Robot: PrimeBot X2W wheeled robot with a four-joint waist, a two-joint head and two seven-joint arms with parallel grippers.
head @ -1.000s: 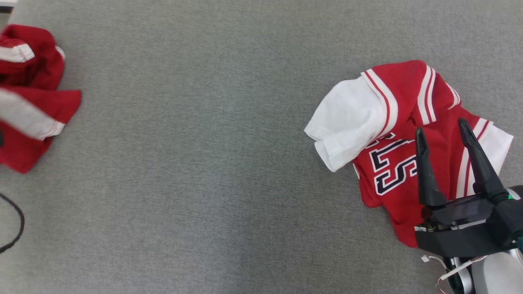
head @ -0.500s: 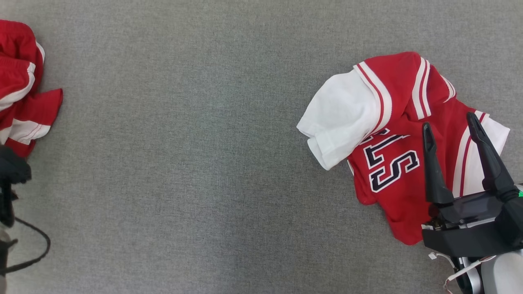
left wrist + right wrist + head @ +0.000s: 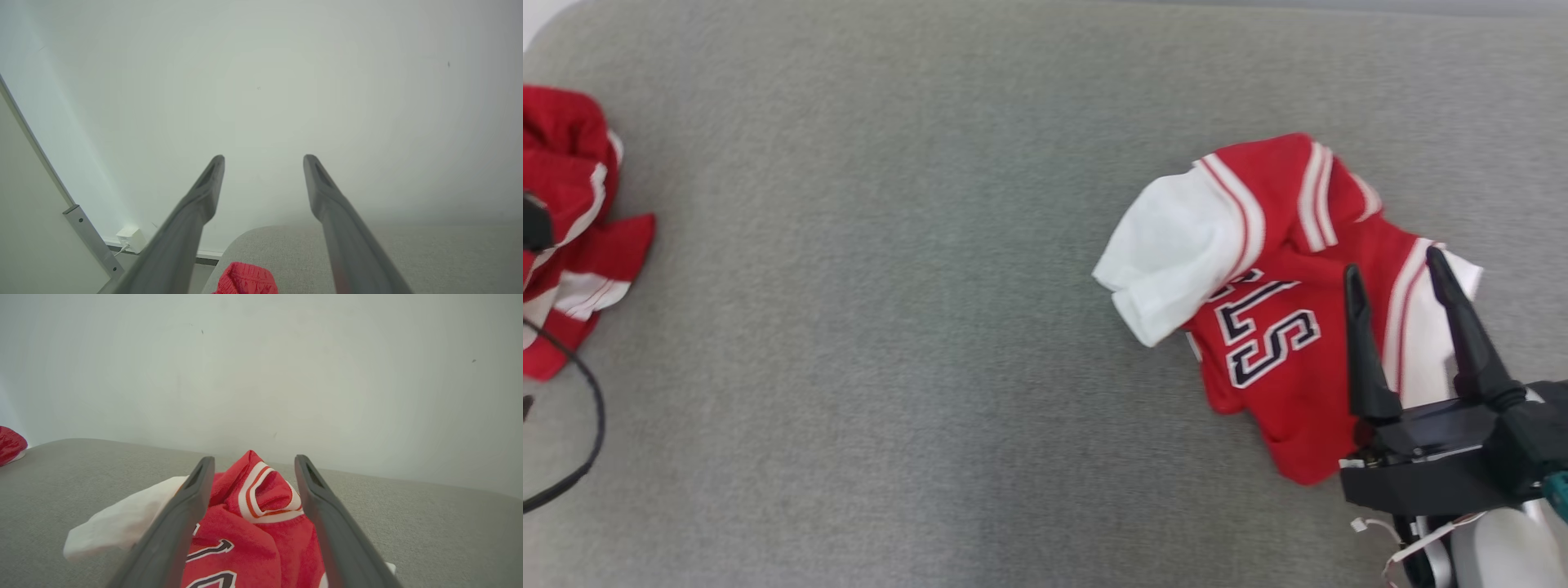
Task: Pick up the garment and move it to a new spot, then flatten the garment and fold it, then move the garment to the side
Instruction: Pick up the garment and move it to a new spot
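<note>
The left pincer (image 3: 264, 161) is standing released, fingers spread with nothing between them. A second ago it was clenched, so it is only just letting go. The red garment (image 3: 572, 204) is lying crumpled at the far left edge of the desk (image 3: 890, 327), just below that pincer, and is no longer blurring with motion as it was a second back. The right pincer (image 3: 1395, 265) is hovering released over the jersey (image 3: 1274, 302), which is sitting bunched at the right of the desk with one white sleeve flopping outward. In the right wrist view its fingers are straddling the collar ridge without closing; I cannot tell whether they are touching. A dark cable (image 3: 592, 408) is looping close beside the red garment. Judgement: this release is ending a carry. Since the red garment is resting in a heap, neither flat nor folded, I am reading this as the move to a new spot, leaving flattening, folding and the final shift aside not yet done.
</note>
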